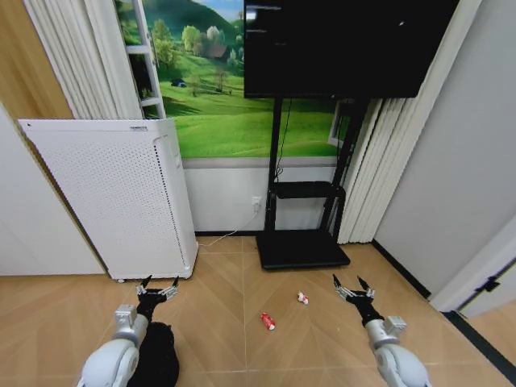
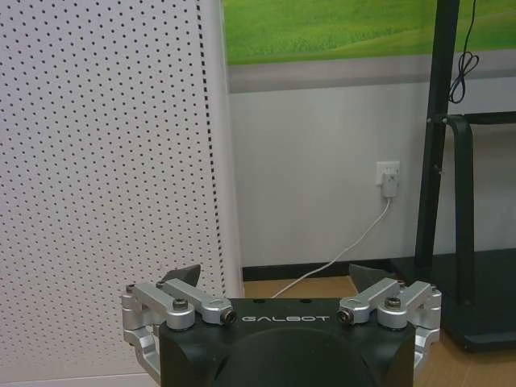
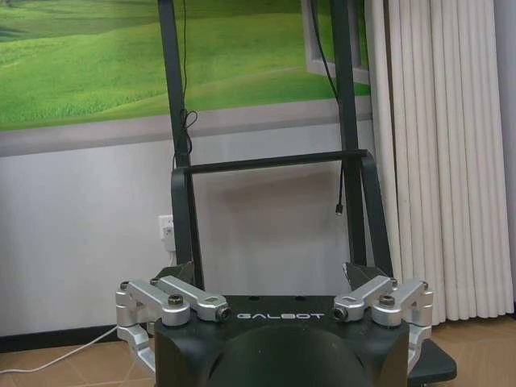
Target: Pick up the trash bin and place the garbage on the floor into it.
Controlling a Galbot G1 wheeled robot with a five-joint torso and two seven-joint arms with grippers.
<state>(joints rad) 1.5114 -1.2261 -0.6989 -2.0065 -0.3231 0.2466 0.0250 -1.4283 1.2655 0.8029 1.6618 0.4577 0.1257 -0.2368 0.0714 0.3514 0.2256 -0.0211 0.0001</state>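
The black mesh trash bin (image 1: 160,356) stands on the herringbone floor (image 1: 218,306) at the lower left, partly hidden behind my left arm. My left gripper (image 1: 157,288) hovers open just above and beyond it, empty, and faces the wall in the left wrist view (image 2: 276,278). A red crushed can (image 1: 268,322) lies mid-floor, with a white-and-red scrap (image 1: 302,298) a little farther right. My right gripper (image 1: 352,288) is held open and empty to the right of the scrap, and points toward the stand in the right wrist view (image 3: 270,274).
A tall white perforated appliance (image 1: 113,197) stands at the left wall, close beyond the bin. A black TV stand base (image 1: 302,250) sits ahead and a white cable (image 1: 234,234) runs from the appliance to a socket. Curtains (image 1: 379,177) and a grey wall close the right.
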